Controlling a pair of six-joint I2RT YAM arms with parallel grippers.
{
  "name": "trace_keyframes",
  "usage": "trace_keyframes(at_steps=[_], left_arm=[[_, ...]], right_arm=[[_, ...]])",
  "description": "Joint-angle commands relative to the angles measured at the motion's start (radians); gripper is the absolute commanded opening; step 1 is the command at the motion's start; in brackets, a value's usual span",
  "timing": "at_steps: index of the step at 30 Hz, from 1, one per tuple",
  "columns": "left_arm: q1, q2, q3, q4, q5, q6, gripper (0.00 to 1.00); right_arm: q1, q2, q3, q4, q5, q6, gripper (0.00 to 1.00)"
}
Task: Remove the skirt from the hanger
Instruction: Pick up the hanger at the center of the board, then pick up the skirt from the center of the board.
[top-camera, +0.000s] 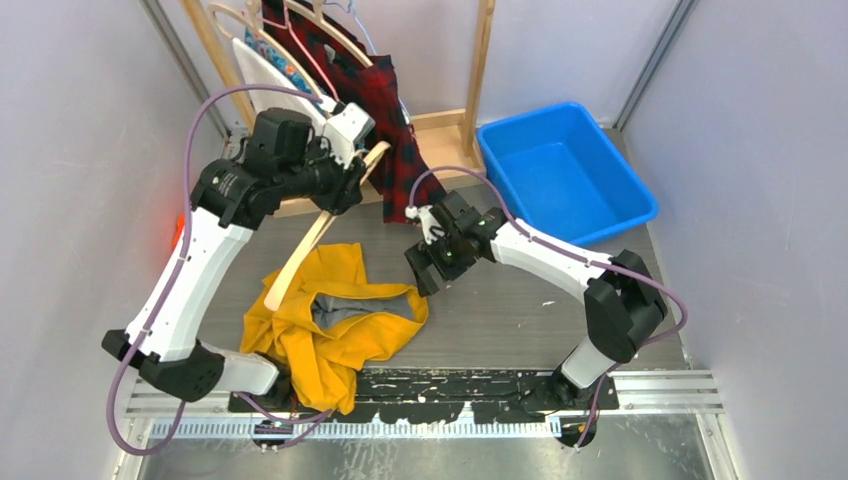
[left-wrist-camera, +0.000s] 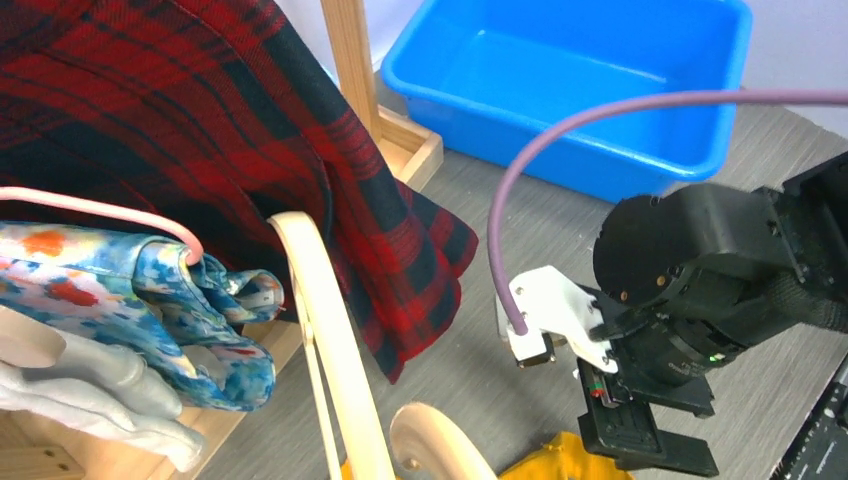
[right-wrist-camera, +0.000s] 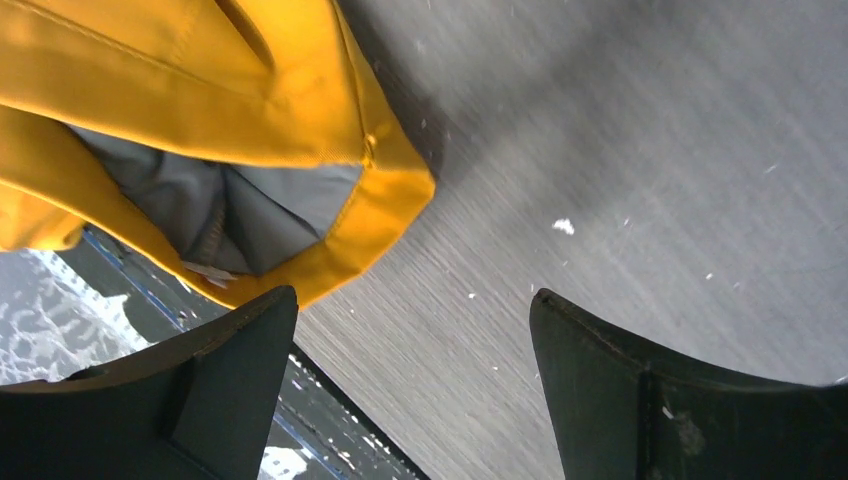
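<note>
On table (top-camera: 560, 300), skirt (top-camera: 330, 340), waistband (top-camera: 410, 303) rightward

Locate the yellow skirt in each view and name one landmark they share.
Top external: yellow skirt lower centre-left, beneath the wooden hanger.
Left wrist: a yellow sliver at the bottom edge.
Right wrist: fills the upper left.
Shared landmark: the right gripper, beside the skirt's edge.

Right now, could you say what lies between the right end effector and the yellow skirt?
Bare table only, from right end effector to skirt; the right wrist view shows it.
</note>
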Motion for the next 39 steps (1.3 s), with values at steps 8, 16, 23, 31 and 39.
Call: trace_keyframes(at_steps=[8,16,23,31,39], left_arm=[[0.021,-0.085,-0.069,0.064,0.001,-0.037,0.00],[0.030,-0.094,-0.064,0.053,-0.037,-0.021,0.00],[0.036,-0.135,-0.082,0.050,-0.041,-0.021,0.00],[0.044,-0.149,-0.097,0.050,-0.055,-0.021,0.00],[0.044,-0.164,-0.111,0.044,-0.058,-0.030,0.00]], right_arm=[[0.020,0.013,-0.058,0.141,-0.006,0.041,0.91],[0.051,0.124,0.004,0.186,-0.030,0.014,0.91],[0.063,0.202,0.036,0.222,-0.042,0.018,0.87],[0.067,0.236,0.041,0.245,-0.068,0.013,0.81],[0.083,0.282,0.048,0.260,-0.101,0.030,0.60]])
